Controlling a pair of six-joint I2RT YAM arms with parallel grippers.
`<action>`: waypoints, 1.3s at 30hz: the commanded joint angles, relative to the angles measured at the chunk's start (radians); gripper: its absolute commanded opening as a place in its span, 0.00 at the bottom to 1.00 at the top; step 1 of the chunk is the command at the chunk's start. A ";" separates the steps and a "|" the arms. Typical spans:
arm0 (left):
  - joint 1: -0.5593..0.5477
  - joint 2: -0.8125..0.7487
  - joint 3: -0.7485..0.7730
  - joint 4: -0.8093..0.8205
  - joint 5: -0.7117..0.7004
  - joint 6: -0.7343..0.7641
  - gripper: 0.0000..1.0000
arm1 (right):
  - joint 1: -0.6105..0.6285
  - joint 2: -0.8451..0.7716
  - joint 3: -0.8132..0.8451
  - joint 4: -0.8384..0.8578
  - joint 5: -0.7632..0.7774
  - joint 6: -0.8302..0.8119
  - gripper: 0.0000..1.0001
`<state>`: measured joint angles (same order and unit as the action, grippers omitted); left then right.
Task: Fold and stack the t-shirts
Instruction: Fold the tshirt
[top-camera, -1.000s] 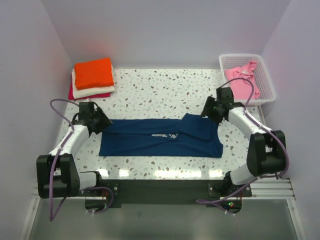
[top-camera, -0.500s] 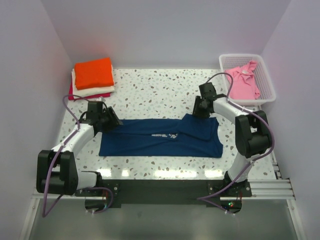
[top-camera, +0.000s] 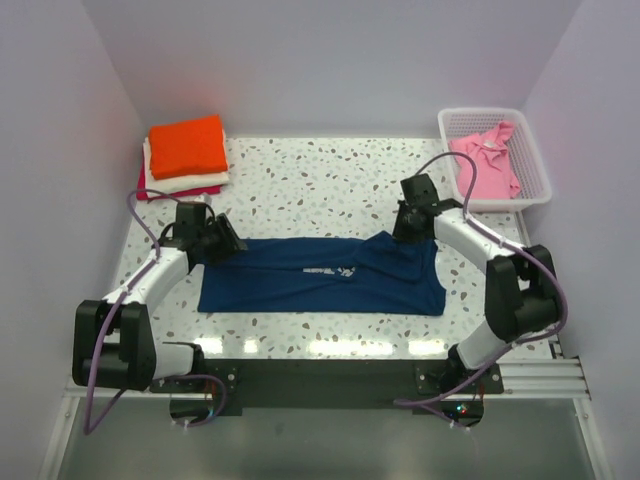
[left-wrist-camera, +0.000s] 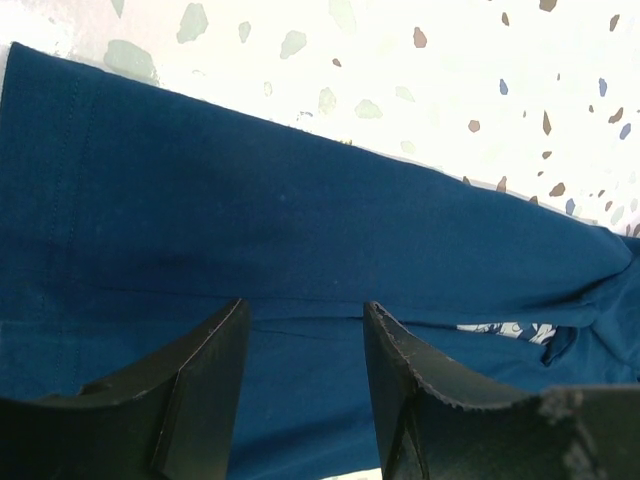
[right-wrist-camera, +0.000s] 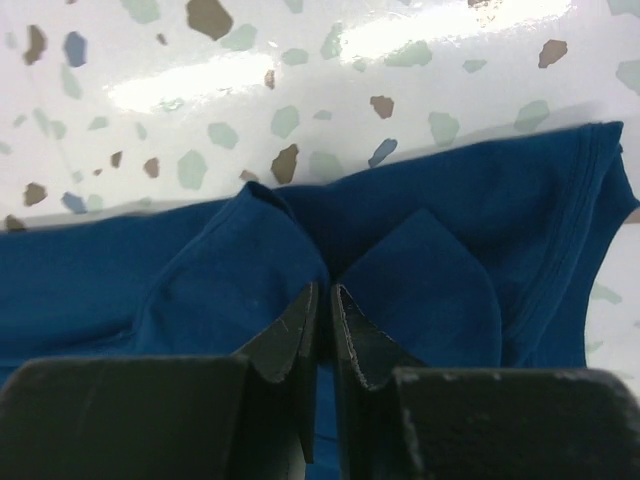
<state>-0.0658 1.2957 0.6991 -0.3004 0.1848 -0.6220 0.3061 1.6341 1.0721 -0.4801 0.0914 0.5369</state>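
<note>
The navy t-shirt (top-camera: 320, 275) lies across the middle of the worktop (top-camera: 320, 180) as a long band with its sides turned in. Its white chest graphic (top-camera: 335, 270) faces up near the centre. That narrow shape is, I judge, what a crosswise fold calls for next. The right fingers (right-wrist-camera: 285, 340) are clenched on a small ridge of cloth at the far edge of the shirt's right end. The cloth puckers up on both sides of the tips, which looks like a pinch taken to draw the loose folded-in flap toward the near edge. The left fingers (left-wrist-camera: 200, 400) are released, standing apart with navy cloth showing between them, low over the far edge of the left end. I cannot tell whether their tips touch the cloth. Placed there, they could either pin that end down or take a pinch of their own. In the far left corner sits a stack, an orange t-shirt (top-camera: 187, 147) on a cream one (top-camera: 180, 184) and a magenta one (top-camera: 146, 186), presumably where the navy shirt belongs once folded. The pink t-shirt (top-camera: 485, 165) lies crumpled in the white basket (top-camera: 537, 160) at the far right, well apart and not yet folded.
</note>
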 joint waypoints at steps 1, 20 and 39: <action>-0.003 -0.022 0.010 0.033 0.024 0.028 0.54 | 0.019 -0.115 -0.032 -0.006 0.002 0.029 0.10; -0.006 0.007 -0.006 0.044 0.039 0.028 0.54 | 0.155 -0.448 -0.350 0.021 -0.058 0.100 0.12; -0.014 0.030 -0.015 0.052 0.045 0.024 0.54 | 0.312 -0.497 -0.465 0.064 0.005 0.167 0.32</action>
<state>-0.0746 1.3140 0.6880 -0.2920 0.2096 -0.6159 0.5938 1.1896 0.6144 -0.4576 0.0864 0.6880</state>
